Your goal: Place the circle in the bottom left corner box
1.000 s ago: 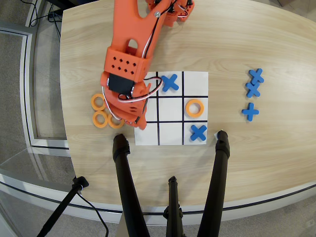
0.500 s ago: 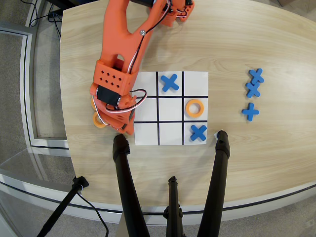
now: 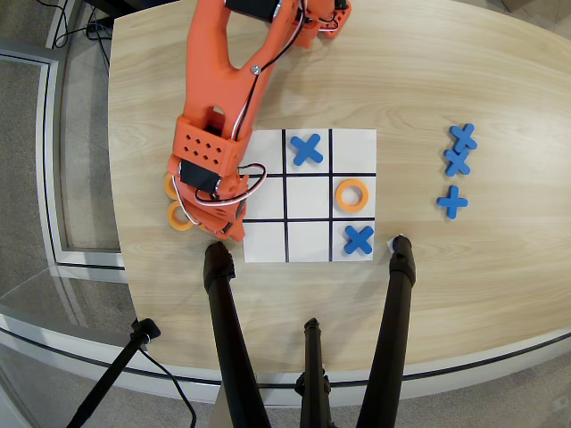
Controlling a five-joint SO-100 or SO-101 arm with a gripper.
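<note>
In the overhead view my orange arm reaches down over the left edge of the white 3x3 board (image 3: 268,156). My gripper (image 3: 226,228) sits just left of the board's bottom left corner cell (image 3: 266,242), which is blank. The arm's body hides the jaws, which are part open, so I cannot tell whether they are holding anything. Two orange rings lie on the table left of the board, one (image 3: 178,218) beside the gripper and one (image 3: 169,186) mostly hidden under the arm. A third ring (image 3: 352,195) lies in the right middle cell.
Blue crosses lie in the top middle cell (image 3: 306,149) and the bottom right cell (image 3: 358,239). Three more blue crosses (image 3: 457,161) lie on the table at the right. Black tripod legs (image 3: 225,330) (image 3: 397,321) stand at the near table edge.
</note>
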